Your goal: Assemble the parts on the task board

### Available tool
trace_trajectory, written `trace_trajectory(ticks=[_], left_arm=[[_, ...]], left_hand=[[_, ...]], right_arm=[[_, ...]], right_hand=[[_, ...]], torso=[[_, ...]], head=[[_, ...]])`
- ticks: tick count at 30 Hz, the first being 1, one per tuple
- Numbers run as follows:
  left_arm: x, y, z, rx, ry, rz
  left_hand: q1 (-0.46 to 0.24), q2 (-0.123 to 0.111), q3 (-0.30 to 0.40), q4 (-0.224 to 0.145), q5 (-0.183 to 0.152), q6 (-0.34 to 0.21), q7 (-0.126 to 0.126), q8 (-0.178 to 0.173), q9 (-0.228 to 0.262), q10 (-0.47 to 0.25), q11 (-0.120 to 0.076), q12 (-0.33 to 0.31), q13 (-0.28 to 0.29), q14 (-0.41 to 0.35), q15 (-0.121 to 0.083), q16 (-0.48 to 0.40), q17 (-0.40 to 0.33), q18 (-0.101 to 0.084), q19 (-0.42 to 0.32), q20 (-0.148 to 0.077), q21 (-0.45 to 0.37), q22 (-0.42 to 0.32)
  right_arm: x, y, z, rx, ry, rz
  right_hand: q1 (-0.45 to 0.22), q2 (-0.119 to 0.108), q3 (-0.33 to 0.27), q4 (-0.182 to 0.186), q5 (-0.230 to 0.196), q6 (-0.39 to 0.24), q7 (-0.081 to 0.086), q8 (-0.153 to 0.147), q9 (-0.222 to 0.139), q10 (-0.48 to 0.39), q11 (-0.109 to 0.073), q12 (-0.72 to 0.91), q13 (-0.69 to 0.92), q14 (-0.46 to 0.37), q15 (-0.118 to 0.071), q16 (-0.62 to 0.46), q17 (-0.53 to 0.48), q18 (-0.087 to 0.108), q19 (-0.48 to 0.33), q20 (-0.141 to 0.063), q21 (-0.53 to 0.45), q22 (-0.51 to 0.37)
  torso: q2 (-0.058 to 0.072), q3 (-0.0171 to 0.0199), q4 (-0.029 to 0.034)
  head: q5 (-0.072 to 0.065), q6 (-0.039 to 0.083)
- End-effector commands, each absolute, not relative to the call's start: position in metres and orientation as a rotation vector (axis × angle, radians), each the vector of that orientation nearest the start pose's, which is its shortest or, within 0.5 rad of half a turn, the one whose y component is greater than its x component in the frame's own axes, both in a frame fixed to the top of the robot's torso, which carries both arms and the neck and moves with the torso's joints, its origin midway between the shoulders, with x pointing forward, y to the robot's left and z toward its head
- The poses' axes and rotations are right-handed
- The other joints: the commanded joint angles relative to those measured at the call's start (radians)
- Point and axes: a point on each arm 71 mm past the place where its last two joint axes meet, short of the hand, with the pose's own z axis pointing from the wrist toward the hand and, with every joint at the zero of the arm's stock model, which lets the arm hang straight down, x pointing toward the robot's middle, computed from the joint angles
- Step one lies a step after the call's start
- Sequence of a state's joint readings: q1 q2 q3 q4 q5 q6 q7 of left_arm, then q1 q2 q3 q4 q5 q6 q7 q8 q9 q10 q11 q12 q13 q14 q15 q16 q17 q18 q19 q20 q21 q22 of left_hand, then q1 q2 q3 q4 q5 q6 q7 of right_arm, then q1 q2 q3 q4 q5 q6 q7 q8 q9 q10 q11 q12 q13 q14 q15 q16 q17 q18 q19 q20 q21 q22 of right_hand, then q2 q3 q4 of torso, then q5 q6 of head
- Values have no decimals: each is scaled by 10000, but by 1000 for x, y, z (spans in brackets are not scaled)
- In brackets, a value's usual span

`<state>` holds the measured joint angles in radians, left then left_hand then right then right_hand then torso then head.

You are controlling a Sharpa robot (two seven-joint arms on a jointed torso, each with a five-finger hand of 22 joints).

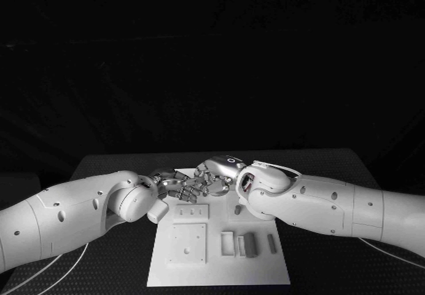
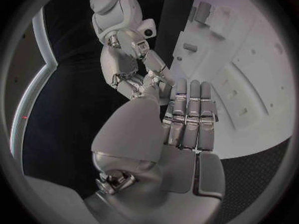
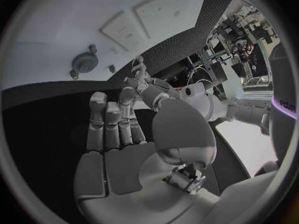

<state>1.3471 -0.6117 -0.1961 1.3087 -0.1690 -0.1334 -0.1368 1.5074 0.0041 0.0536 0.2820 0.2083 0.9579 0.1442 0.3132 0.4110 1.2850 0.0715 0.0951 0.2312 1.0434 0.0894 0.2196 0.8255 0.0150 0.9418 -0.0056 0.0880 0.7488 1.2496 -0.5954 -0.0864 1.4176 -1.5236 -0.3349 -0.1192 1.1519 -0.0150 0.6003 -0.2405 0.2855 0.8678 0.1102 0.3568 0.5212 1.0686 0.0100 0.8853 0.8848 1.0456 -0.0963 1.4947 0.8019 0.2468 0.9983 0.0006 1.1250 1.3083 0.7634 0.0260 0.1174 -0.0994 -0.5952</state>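
Meeting above the far end of the task board [image 1: 217, 270], the left hand [image 1: 177, 186] and right hand [image 1: 212, 175] have fingertips nearly touching, fingers extended, the right hand most likely holding something. Grey parts [image 1: 246, 244] lie on the board, which rests on the black surface [image 1: 328, 161].

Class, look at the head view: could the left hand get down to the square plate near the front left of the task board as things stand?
Probably yes: the left hand hovers at the task board's far end, and nothing covers the square plate.
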Motion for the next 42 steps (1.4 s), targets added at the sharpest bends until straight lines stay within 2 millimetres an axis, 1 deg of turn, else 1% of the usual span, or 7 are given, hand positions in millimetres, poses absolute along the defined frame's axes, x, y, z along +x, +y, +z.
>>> trace_trajectory(ticks=[1, 5, 9, 12, 30, 32, 42], left_arm=[[521, 140, -195, -9390, 20632, -12428], [521, 142, -195, -9417, 20568, -12418], [521, 143, -195, -9432, 20543, -12406], [521, 143, -195, -9438, 20555, -12394], [523, 147, -196, -9475, 20495, -12200], [523, 147, -196, -9477, 20482, -12177], [524, 151, -196, -9470, 20471, -12036]], left_hand=[[282, 14, 112, -6, 261, 181, -114, 45, -26, 56, -4, -27, 22, 72, -4, -54, 35, 9, 9, -40, -80, 0], [533, -34, 331, 23, 313, 190, -127, 37, -28, 58, -4, -43, 42, 79, -3, -84, 59, -9, 26, -43, -118, -19], [638, -120, 650, 23, 733, 242, -158, 62, -10, 120, -32, -32, 86, 65, 25, -138, 87, -24, 12, -25, -162, -50], [669, -131, 717, 1, 815, 283, -176, 88, 6, 169, -54, -11, 108, 64, 28, -149, 99, -24, 7, -20, -167, -55], [689, 191, 900, -87, 802, 575, -306, 316, 208, 568, -244, 229, 382, 127, 5, -162, 193, -23, 1, -27, -164, -63], [667, 229, 895, -89, 797, 593, -316, 336, 234, 581, -254, 244, 412, 147, -4, -154, 206, -26, -3, -32, -165, -63], [586, 377, 865, -137, 773, 642, -356, 411, 355, 623, -294, 304, 541, 212, -47, -118, 278, -51, -32, -59, -171, -63]], right_arm=[[491, -94, -182, -3638, 16208, 7508], [492, -94, -182, -3636, 16227, 7457], [493, -95, -183, -3614, 16214, 7405], [493, -95, -183, -3615, 16210, 7412], [493, -98, -184, -3385, 16282, 7504], [494, -99, -184, -3274, 16287, 7550], [496, -105, -184, -2948, 16217, 7545]], right_hand=[[-116, 9, 55, 20, 31, 1619, -98, 51, 8, -235, -145, -8, -10, 12, -75, 7, 17, 150, 23, -60, 57, 130], [-118, 9, 57, 17, 30, 1620, -98, 50, 9, -234, -145, -8, -10, 13, -75, 6, 17, 150, 24, -61, 57, 130], [-120, 10, 58, 14, 30, 1621, -99, 49, 9, -232, -145, -8, -11, 14, -76, 5, 18, 150, 25, -62, 57, 129], [-122, 11, 59, 12, 30, 1621, -99, 48, 9, -231, -145, -9, -11, 16, -76, 4, 18, 150, 26, -62, 58, 129], [-181, -34, 64, 15, 30, 1584, -82, 13, 4, -254, -132, -36, -24, 4, -70, -33, 13, 150, 14, -60, 36, 116], [-214, -124, 51, 12, 26, 1569, -73, -1, 3, -269, -123, -49, -30, -6, -63, -55, 8, 150, 7, -57, 22, 109], [-723, -1097, -130, 586, 16, 1391, -8, -144, 0, -483, -52, -150, -53, -117, -10, -236, -25, 150, -30, -6, -159, 10]], torso=[[3, -1, 4], [2, -1, -2], [4, -2, 1], [0, -3, 5], [2, 5, -2], [1, 9, -4], [3, 7, -1]], head=[[-8, -19], [-21, -19], [-32, -26], [-33, -41], [-20, -50], [-17, -51], [-30, -59]])
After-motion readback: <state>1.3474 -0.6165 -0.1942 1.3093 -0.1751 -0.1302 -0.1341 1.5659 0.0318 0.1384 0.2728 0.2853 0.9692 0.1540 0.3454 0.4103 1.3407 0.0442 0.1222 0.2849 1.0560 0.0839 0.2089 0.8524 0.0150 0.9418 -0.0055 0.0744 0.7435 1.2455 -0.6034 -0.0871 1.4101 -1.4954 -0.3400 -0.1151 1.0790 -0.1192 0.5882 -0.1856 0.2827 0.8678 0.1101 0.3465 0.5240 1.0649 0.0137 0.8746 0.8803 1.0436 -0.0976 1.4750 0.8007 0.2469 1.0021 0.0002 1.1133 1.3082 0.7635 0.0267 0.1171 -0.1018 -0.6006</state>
